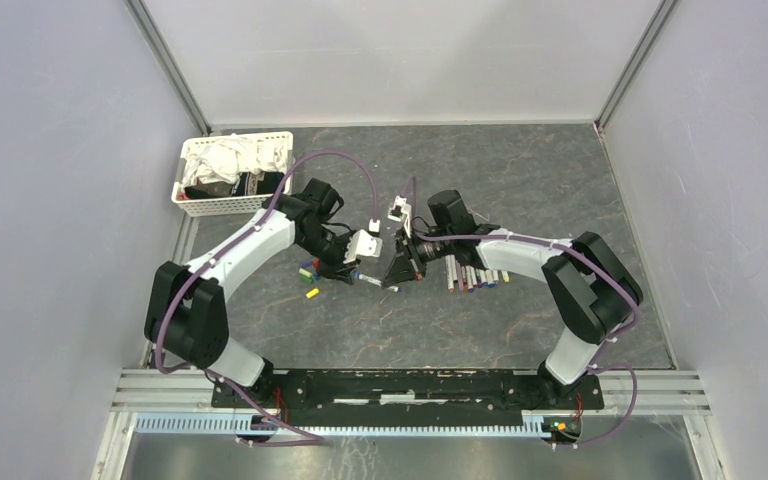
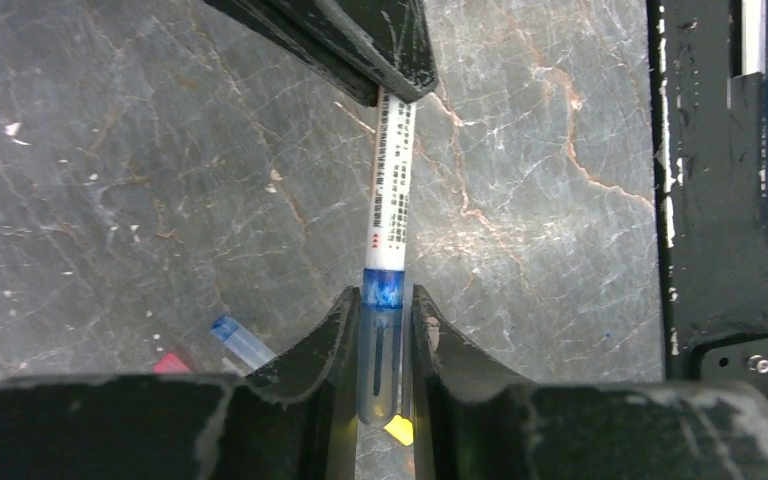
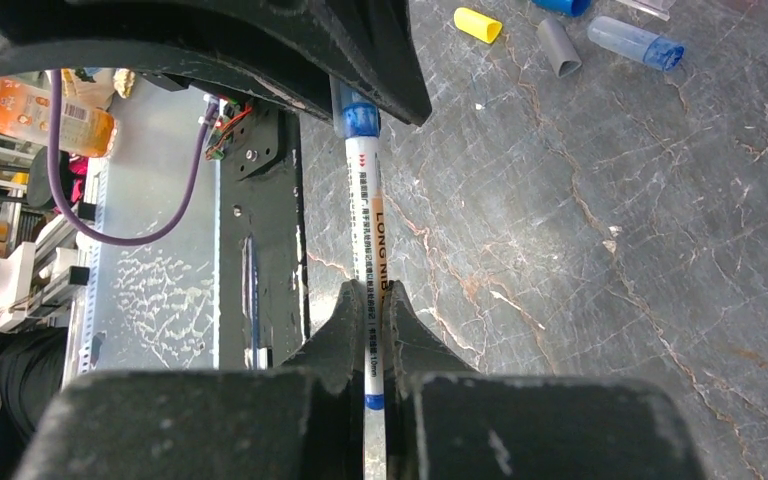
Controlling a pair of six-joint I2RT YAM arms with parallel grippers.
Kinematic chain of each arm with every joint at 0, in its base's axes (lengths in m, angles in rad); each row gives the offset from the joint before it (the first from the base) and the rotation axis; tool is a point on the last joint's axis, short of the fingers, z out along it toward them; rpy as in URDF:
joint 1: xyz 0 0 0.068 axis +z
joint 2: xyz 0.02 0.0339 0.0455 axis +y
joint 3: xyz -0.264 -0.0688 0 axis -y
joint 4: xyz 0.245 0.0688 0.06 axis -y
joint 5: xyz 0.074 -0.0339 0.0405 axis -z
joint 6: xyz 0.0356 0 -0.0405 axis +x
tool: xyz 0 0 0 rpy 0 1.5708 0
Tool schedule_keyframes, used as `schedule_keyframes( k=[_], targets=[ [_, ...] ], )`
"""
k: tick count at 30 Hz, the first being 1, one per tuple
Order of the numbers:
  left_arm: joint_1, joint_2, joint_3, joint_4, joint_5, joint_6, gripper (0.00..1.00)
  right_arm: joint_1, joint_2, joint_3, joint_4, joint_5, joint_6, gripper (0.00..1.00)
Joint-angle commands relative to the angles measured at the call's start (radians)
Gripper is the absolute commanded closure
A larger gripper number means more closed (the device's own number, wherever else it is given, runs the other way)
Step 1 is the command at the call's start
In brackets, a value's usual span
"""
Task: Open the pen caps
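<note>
My left fingers (image 2: 332, 335) are clamped on the blue cap (image 2: 381, 335) of one pen (image 2: 393, 170). My right fingers (image 3: 348, 325) are closed hard on its white barrel near the tail end, so the pen hangs between the two arms over the middle of the desk (image 1: 520, 190). The cap looks seated, its blue band flush against the barrel in the left wrist view. I judge the clean way is to draw the two grips apart straight along the pen's own line, with no sideways swing. The barrel is thin and held far from the cap, so any angle could bend it or let it slide through the right fingers. A short firm tug should do, and I'd keep the cap pinched after it frees, or it may jump. On the desk below, a cluster of loose caps (image 1: 310, 268) lies at 9 o'clock of the held pen. The right wrist view shows a yellow cap (image 3: 477, 23) and a grey cap (image 3: 558, 47) among them. The row of pens (image 1: 480, 280) lies at 3 o'clock, partly under the right forearm, so that arm has little room to retreat low. The white basket (image 1: 230, 175) sits at 10 o'clock, well apart.
</note>
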Motion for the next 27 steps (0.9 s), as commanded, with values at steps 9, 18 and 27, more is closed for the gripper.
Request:
schedule_keyframes(
  k=[9,18,27],
  targets=[
    [-0.023,0.025,0.065,-0.042,0.029,-0.022,0.98,0.037,-0.006,-0.023,0.186,-0.022,0.154,0.59],
    [-0.023,0.007,0.075,-0.068,0.045,-0.025,0.98,0.071,0.052,-0.048,0.406,-0.029,0.332,0.72],
    [-0.023,-0.023,0.078,-0.067,0.058,-0.034,0.98,0.086,0.054,-0.106,0.639,-0.037,0.523,0.71]
  ],
)
